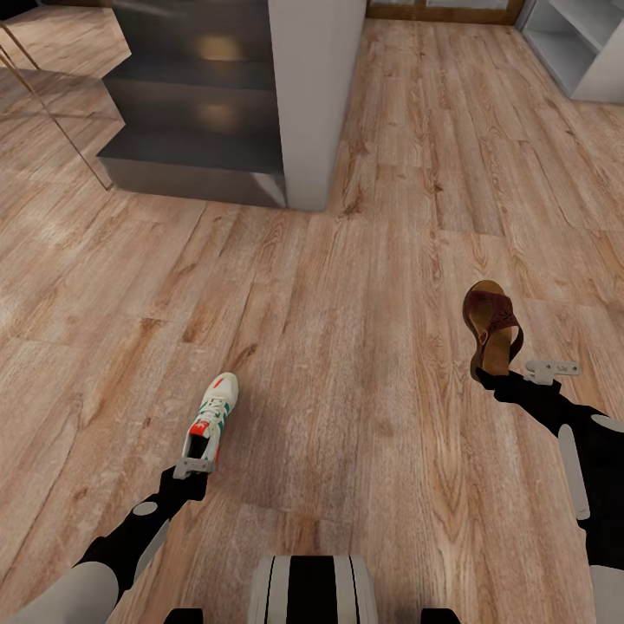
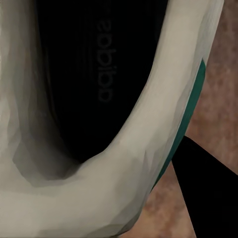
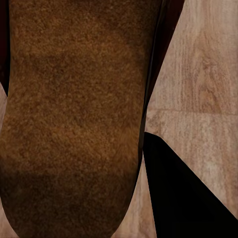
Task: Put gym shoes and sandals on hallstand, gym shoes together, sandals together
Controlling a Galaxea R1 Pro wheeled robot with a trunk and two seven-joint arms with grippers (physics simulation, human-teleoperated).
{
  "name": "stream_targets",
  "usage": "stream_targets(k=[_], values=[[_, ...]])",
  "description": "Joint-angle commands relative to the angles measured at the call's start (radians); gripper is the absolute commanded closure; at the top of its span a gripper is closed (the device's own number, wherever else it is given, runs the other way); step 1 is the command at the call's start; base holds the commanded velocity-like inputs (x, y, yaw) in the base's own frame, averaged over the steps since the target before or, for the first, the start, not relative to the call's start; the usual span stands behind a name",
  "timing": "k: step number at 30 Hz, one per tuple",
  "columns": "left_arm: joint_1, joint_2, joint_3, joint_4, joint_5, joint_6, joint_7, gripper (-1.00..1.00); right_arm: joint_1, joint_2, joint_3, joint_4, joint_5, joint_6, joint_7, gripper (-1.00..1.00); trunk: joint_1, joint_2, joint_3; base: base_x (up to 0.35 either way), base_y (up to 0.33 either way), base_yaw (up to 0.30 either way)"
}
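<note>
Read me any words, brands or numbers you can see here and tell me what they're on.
"adidas": faint dark lettering on the black insole of the gym shoe, seen turned around in the left wrist view.
Sandal: no text readable.
Floor: no text or signs.
</note>
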Motion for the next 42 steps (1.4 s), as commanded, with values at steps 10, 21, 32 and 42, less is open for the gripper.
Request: stream_targets(k=[10,21,32,42], values=[[0.000,0.001,0.000,0.001,-0.007,-0.002,-0.001,1.00,-0.001,0.000,-0.001,-0.001,-0.005,0.007,0.002,1.00,-0.004,0.002,0.034,0.000,0.000,0.000],[0.000,0.001,0.003,0.001,-0.007,0.002,0.001,1.00,-0.001,-0.005,-0.001,-0.001,-0.005,0.007,0.003,1.00,-0.009,0.004,0.077,0.000,0.000,0.000],[0.006,-0.004,0.007,0.017,0.008,-0.001,0.099,1.00,0.037,0.000,-0.066,0.005,0.013,-0.034,0.001,1.00,-0.014,0.007,0.128,0.000,0.000,-0.068],[0.117,-0.007,0.008,0.013,0.085,-0.034,0.113,1.00,0.341,0.061,-0.160,0.128,0.032,-0.392,0.005,1.00,-0.019,0.009,0.182,0.000,0.000,-0.150]])
